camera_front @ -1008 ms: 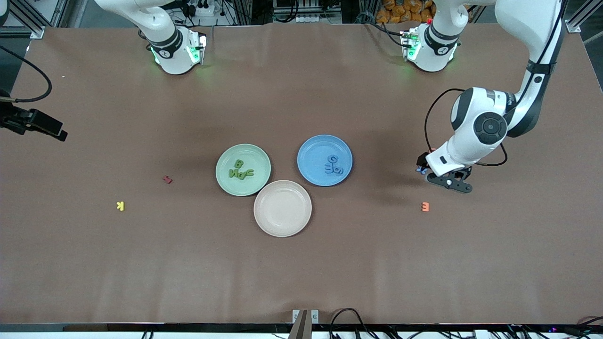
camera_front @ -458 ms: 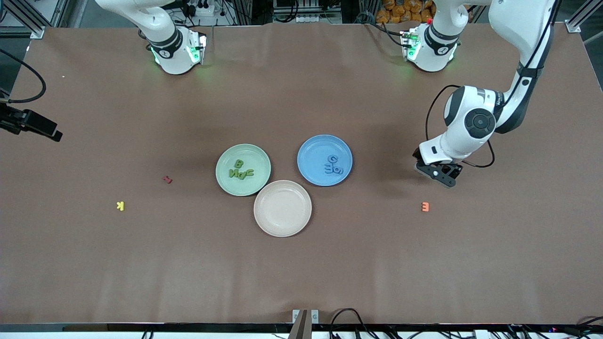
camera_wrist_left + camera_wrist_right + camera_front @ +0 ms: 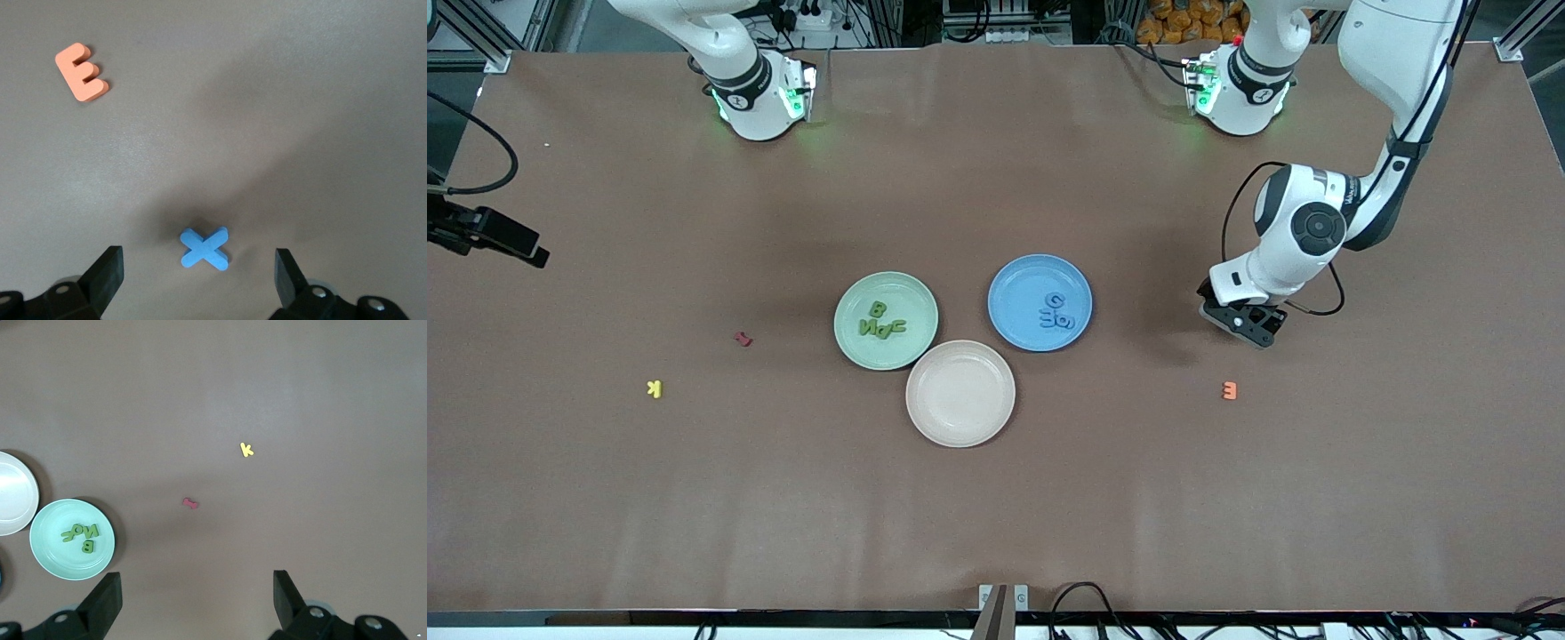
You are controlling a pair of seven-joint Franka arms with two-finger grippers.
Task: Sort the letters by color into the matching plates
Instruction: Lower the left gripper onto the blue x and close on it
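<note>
Brown desk lies bare around the blue X (image 3: 205, 248), low in the left wrist view between the left gripper (image 3: 200, 280)'s wide jaws, so it should descend centred, while the right gripper (image 3: 197, 603), also wide, waits.

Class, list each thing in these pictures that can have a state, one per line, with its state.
Green plate: holds four green letters.
Blue plate: holds three blue letters.
Beige plate: empty.
Blue X: flat on table, between open fingers.
Left gripper: open, over the X.
Right gripper: open, waiting.
</note>
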